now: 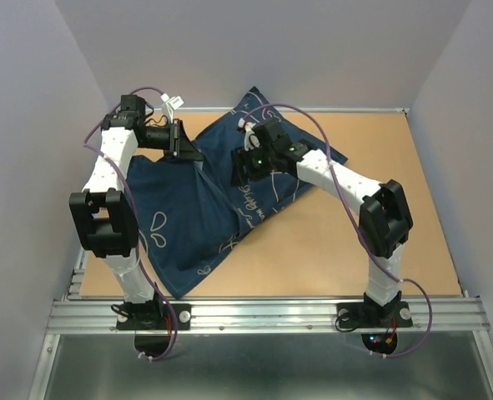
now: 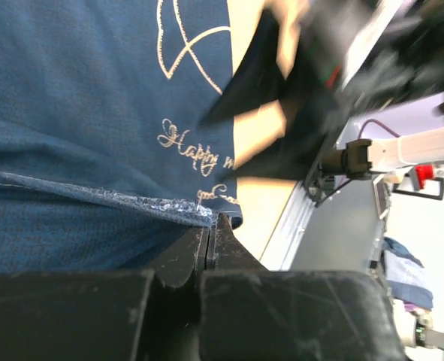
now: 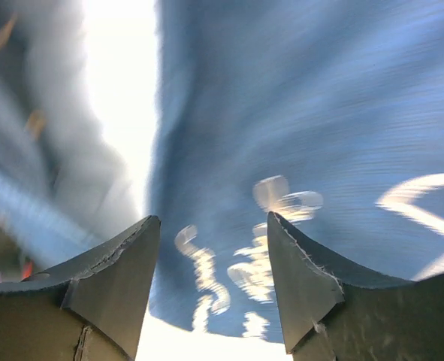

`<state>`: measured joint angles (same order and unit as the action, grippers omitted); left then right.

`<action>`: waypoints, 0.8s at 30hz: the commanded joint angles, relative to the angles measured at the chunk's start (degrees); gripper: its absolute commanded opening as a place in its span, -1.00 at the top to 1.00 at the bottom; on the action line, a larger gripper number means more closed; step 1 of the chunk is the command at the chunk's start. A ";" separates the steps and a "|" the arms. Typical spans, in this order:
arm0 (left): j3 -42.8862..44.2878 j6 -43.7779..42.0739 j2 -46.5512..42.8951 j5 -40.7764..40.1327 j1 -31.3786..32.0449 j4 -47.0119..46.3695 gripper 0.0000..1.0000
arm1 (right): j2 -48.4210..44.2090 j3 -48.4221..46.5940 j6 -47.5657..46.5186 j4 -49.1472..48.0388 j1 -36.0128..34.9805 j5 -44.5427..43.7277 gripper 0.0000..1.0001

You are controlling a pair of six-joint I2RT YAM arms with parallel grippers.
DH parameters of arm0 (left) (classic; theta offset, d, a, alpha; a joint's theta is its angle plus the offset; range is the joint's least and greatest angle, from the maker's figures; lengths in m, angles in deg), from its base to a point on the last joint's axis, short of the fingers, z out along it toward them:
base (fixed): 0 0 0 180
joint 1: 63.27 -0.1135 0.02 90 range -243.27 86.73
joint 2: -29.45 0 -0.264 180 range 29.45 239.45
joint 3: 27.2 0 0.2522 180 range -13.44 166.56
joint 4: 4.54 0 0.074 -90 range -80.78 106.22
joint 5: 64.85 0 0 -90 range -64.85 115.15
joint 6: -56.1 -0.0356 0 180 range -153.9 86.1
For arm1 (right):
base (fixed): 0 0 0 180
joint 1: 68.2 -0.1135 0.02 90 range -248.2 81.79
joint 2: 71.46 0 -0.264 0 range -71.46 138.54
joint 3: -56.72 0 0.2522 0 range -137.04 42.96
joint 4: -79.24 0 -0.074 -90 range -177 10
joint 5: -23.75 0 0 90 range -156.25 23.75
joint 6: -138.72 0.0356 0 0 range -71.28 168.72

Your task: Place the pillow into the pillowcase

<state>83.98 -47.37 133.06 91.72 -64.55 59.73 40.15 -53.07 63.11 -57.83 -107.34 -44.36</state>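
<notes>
Left wrist: left gripper (image 2: 210,229) pinched pillowcase (image 2: 86,113) hem; right gripper (image 3: 212,219) w/ jaws spread. Cloth looked limp, light; hem = best hold.

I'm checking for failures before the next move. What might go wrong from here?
1. The left tool pinches only the very edge of the pillowcase; a pull may slip it free.
2. The right tool hangs open over the cloth; closing there may grab both layers and seal the opening.
</notes>
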 commanded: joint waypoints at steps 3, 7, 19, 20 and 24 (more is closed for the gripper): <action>-3.64 -4.36 -2.62 0.85 0.05 -0.14 1.00 | -2.10 -4.34 7.31 -3.67 2.39 -15.15 -0.34; -4.96 -0.79 -2.01 -1.96 0.05 -4.69 1.00 | -1.40 -4.69 6.37 -5.70 4.76 -3.10 -0.41; 6.54 6.80 11.08 -37.03 0.66 -22.20 0.30 | 5.80 4.59 -12.02 -1.57 16.28 -17.75 -0.17; 7.50 6.45 11.26 -35.99 0.66 -21.50 0.19 | 6.68 6.54 -11.58 -1.66 16.46 -18.45 -0.15; 9.20 0.14 6.37 -31.24 0.58 -13.86 -0.19 | 5.99 14.37 -8.17 -1.66 16.63 -11.71 -0.09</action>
<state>89.16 -41.82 147.03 59.48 -63.87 42.28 45.64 -45.42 54.56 -63.63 -89.37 -58.30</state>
